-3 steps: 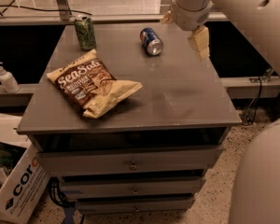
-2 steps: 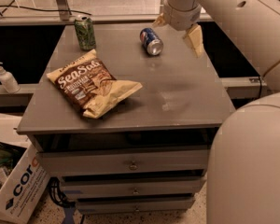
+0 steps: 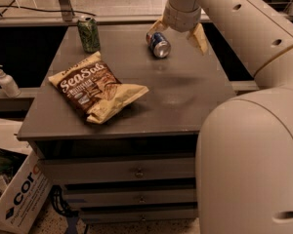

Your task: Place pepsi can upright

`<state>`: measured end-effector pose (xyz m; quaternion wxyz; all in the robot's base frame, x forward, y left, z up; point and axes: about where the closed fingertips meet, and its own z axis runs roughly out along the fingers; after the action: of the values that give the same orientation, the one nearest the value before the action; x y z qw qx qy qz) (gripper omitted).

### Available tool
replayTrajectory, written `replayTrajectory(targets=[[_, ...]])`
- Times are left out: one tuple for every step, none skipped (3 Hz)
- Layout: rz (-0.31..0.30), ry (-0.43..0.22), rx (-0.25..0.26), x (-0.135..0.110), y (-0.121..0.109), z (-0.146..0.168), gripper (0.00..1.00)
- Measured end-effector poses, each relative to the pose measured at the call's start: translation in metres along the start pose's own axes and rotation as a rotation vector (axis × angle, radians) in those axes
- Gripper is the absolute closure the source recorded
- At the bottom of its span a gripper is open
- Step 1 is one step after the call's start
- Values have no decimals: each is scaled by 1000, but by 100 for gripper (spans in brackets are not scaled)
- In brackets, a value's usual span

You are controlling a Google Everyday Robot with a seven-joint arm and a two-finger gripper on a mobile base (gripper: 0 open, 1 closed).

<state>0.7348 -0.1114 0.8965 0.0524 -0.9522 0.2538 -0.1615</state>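
Observation:
The pepsi can (image 3: 158,44), dark blue with a silver end, lies on its side at the far middle of the grey cabinet top (image 3: 136,106), its end facing the front. My gripper (image 3: 178,32) hangs just above and to the right of it. It is open, with two pale fingers spread wide. The left finger (image 3: 156,25) sits over the can's far end. The right finger (image 3: 198,37) stands clear of the can to its right. Nothing is between them.
A green patterned can (image 3: 89,33) stands upright at the far left corner. A chip bag (image 3: 95,86) lies on the left half of the top. A soap bottle (image 3: 6,81) and a cardboard box (image 3: 14,199) are off to the left. My arm fills the right side.
The gripper has moved left, from beside the can's right to over it. The can, the bag and the green can have stayed put.

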Motion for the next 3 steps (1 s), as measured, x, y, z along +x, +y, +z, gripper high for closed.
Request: replayTrajectory(targets=[[-143, -29, 60, -1, -11, 4, 0], [-187, -25, 68, 0, -13, 5, 0], [-187, -25, 68, 0, -13, 5, 0]])
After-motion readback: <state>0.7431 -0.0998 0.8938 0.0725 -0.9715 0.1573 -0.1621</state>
